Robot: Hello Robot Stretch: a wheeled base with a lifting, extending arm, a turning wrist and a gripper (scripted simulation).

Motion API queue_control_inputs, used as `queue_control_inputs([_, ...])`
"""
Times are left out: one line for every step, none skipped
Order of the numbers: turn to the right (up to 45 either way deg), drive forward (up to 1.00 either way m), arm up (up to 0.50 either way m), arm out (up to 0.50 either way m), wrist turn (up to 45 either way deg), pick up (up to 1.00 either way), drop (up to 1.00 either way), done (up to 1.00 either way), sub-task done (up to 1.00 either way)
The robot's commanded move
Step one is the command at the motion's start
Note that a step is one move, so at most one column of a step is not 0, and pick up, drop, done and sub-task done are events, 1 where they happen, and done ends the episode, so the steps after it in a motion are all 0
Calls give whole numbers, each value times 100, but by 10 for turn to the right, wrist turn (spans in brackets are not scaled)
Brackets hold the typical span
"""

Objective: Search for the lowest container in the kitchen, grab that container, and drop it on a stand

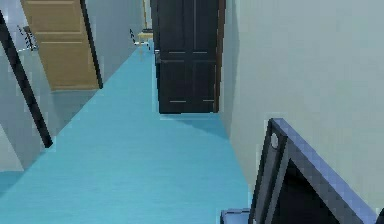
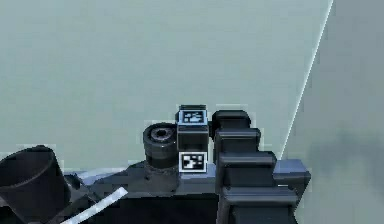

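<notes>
A tan panelled door (image 1: 62, 45) is standing left, a dark panelled door (image 1: 187, 50) beyond smooth teal floor (image 1: 130, 150), a flat dark screen (image 1: 310, 195) right. The gripper (image 2: 158, 147) is sitting before a pale wall (image 2: 100, 70); whether it is holding anything, and the container's place, cannot be told.

The floor (image 1: 130, 140) runs as a corridor from 6 o'clock up to 12. A panelled door (image 1: 187, 50) stands at its far end at 12 o'clock, and a second door (image 1: 60, 40) stands left of it at 11. A wall (image 1: 300, 70) flanks the corridor from 1 to 3 o'clock. A screen (image 1: 300, 190) sits near me at 5 o'clock, before that wall. To my side, another wall (image 2: 150, 60) stands behind my arm (image 2: 250, 165).
</notes>
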Motion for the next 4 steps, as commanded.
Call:
queue_control_inputs([0, 0, 0, 0, 300, 0, 0, 0, 0])
queue_control_inputs([0, 0, -32, 0, 0, 0, 0, 0, 0])
queue_control_inputs([0, 0, -50, 0, 0, 0, 0, 0, 0])
queue_control_inputs([0, 0, 0, 0, 0, 0, 100, 0, 0])
